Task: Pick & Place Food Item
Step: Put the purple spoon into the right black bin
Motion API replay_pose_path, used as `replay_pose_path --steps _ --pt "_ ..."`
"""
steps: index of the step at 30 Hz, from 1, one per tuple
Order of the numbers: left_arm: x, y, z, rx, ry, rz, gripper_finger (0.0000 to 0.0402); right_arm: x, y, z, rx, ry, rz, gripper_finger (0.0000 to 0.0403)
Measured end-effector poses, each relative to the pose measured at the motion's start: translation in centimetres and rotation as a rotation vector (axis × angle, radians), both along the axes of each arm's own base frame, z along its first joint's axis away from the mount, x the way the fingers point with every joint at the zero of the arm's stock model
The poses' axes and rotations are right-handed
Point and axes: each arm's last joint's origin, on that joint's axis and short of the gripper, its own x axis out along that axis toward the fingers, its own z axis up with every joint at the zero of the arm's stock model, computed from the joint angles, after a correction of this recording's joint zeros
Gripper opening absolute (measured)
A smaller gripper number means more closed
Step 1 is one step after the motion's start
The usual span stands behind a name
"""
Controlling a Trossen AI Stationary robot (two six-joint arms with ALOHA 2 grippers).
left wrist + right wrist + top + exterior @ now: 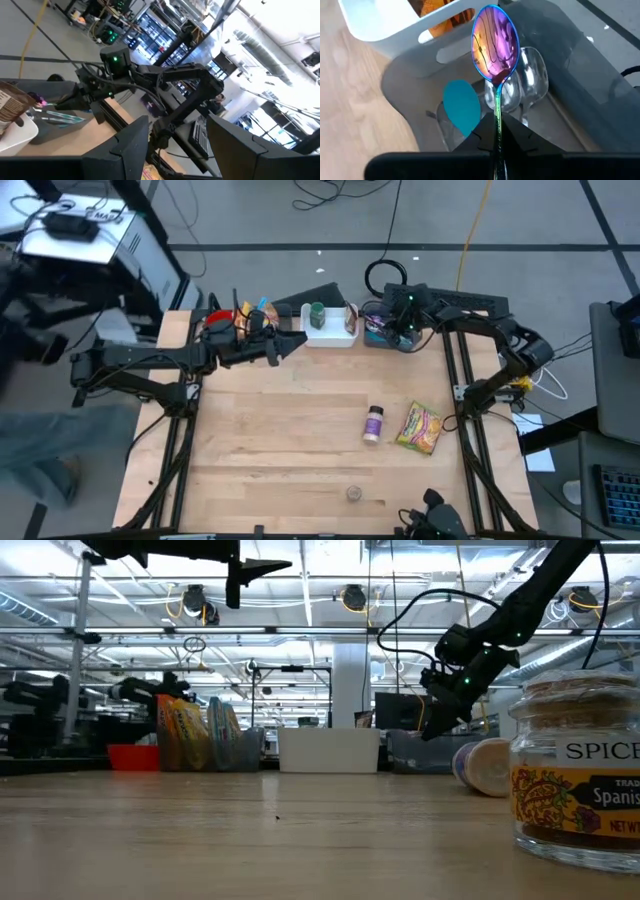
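Note:
My right gripper [497, 136] is shut on an iridescent spoon [495, 42] over the grey utensil bin [410, 95] at the table's far right [400, 342]. Clear spoons [532, 75] and a blue one [461, 106] lie in that bin. My left gripper [177, 150] hovers open and empty above the far left part of the table [290, 345]. A spice bottle [373, 423] lies on its side on the wood. Beside it a yellow-green packet [420, 427] lies flat, and a small jar [353, 494] stands near the front edge. My right gripper pinches the spoon's thin handle [497, 117] between its two shut fingers. The fingers slant down from the table's right side and lie along the handle. The spoon's bowl sticks out beyond the fingertips, over the grey bin.
A white bin [330, 338] with a green item and a brown bag stands left of the grey bin. Orange packets and a red bin [225, 320] crowd the far left corner. In the low view the spice jar [580, 780] stands close to the camera.

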Motion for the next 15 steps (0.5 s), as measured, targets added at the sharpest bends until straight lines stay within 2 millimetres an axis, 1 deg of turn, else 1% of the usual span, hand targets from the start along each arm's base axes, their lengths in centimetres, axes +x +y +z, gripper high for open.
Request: replay_pose_path --steps 7,15 --pt "0.0 0.1 0.0 -0.017 -0.004 0.021 0.0209 -0.3 -0.5 -1.2 0.021 0.033 0.001 0.0002" --pt "0.0 0.1 0.0 -0.022 -0.005 0.045 0.0209 -0.1 -0.8 -2.8 0.064 0.072 0.012 0.0002"
